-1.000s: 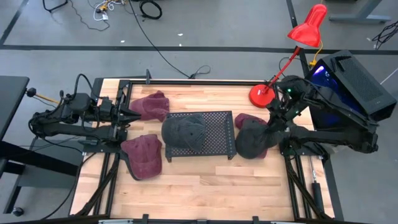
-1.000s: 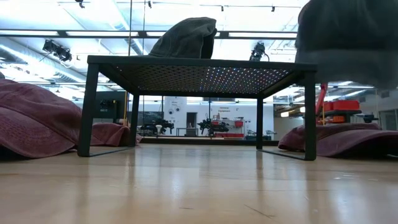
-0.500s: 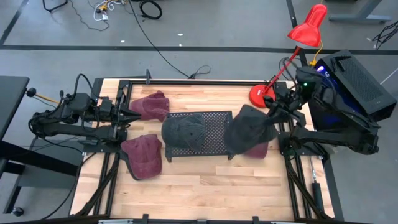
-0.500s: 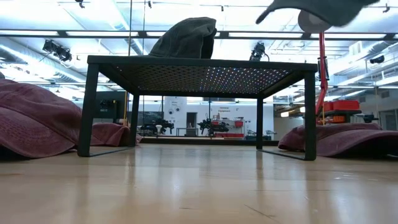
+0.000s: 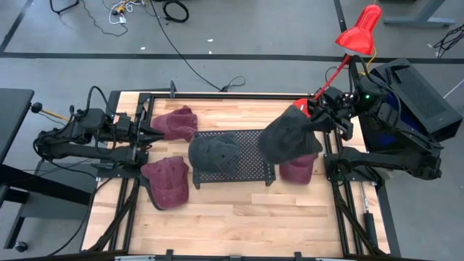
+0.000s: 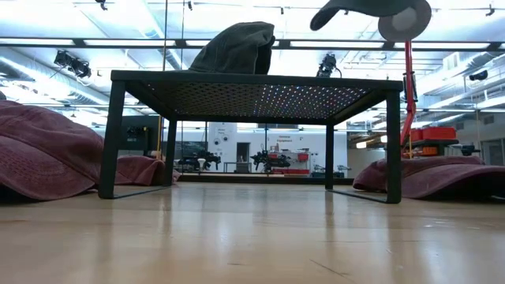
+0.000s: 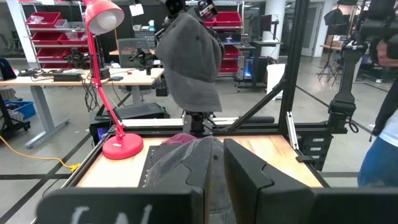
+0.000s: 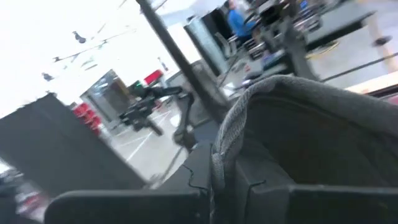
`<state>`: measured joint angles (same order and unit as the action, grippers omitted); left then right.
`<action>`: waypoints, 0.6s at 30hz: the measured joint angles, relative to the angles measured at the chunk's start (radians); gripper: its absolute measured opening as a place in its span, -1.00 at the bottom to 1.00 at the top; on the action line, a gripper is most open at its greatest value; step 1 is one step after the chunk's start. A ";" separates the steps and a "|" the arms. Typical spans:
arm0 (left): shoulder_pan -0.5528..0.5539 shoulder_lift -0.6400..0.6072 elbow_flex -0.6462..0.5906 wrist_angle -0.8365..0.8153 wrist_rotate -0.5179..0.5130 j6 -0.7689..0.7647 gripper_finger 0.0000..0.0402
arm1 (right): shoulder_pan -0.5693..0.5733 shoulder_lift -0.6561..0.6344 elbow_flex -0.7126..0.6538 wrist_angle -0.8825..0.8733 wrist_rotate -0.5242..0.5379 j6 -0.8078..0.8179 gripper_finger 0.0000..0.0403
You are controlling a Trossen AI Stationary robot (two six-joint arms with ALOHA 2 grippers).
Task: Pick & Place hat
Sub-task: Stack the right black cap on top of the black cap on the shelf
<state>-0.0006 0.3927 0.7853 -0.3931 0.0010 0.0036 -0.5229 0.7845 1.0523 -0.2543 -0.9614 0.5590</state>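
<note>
The grey hat [image 5: 288, 138] hangs in the air, off the table, over the right end of the black mesh stand [image 5: 250, 148] and above a maroon hat [image 5: 297, 170] on the wood. It's pinched at one edge by the right gripper [image 5: 317, 116], fingers closed tight on the fabric; the rest of the hat droops down and toward the table's middle. In the low view only its underside and brim [image 6: 371, 11] show at the top edge, the upper part cut off. Right arm is raised, reaching in from the table's right side, wrist close to the red lamp [image 5: 341, 51]. Right wrist view: hat fabric [image 8: 298, 124] fills the lower right of the blurred frame, with the black gripper fingers at the bottom edge.

A 2nd grey hat [image 5: 215, 154] sits on the stand's left half. 2 more maroon hats [image 5: 175, 123] lie at the table's left side. Left gripper [image 5: 151, 135] is held up at the left edge between them, fingers nearly together, holding nothing. Left wrist view shows a person's arm [image 7: 384, 134] at the frame's edge.
</note>
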 joint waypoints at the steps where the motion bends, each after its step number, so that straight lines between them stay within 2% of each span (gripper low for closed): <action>1: 0.000 0.000 0.000 0.000 0.000 0.000 -0.76 | 0.000 0.000 0.000 0.000 0.027 -0.012 -0.90; 7: 0.000 0.000 0.000 0.000 0.000 0.000 -0.76 | 0.001 0.001 0.000 0.006 0.186 -0.102 -0.90; 18: 0.000 0.000 0.000 0.000 0.000 0.000 -0.76 | 0.057 0.032 0.000 0.106 0.417 -0.044 -0.90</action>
<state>-0.0003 0.3927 0.7853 -0.3931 0.0010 0.0036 -0.4660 0.8168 1.0523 -0.1486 -0.5442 0.5150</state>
